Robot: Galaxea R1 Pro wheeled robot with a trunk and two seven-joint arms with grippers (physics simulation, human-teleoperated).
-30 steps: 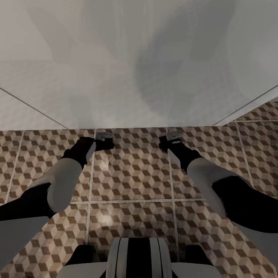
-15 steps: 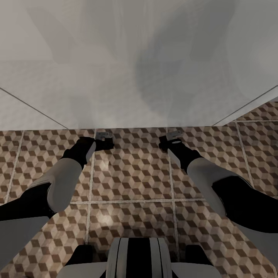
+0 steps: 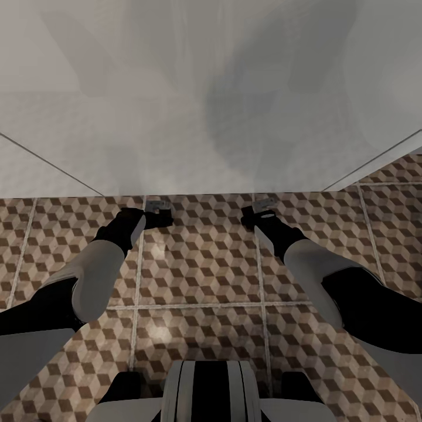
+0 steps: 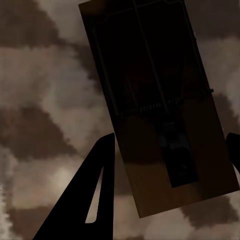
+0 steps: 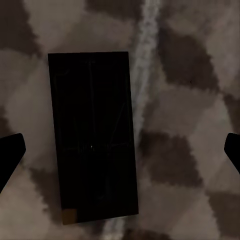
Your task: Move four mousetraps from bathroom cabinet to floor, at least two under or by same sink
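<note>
In the left wrist view a dark wooden mousetrap (image 4: 160, 110) with a spring bar sits between the fingers of my left gripper (image 4: 170, 142), which touch both of its long edges just above the cube-patterned bathroom floor (image 4: 45, 100). A second mousetrap (image 5: 92, 135) lies flat on the floor (image 5: 185, 115) in shadow, with my right gripper (image 5: 125, 150) open wide over it and its fingertips well clear. Seen from the head, my left gripper (image 3: 157, 211) and right gripper (image 3: 261, 211) both reach down to the foot of the white bathroom sink unit (image 3: 211, 117).
The white unit spans the whole upper half of the head view and overhangs the tiles (image 3: 199, 264). A strip of floor (image 3: 392, 176) runs past it at the far right. My base (image 3: 208, 392) stands close behind the arms.
</note>
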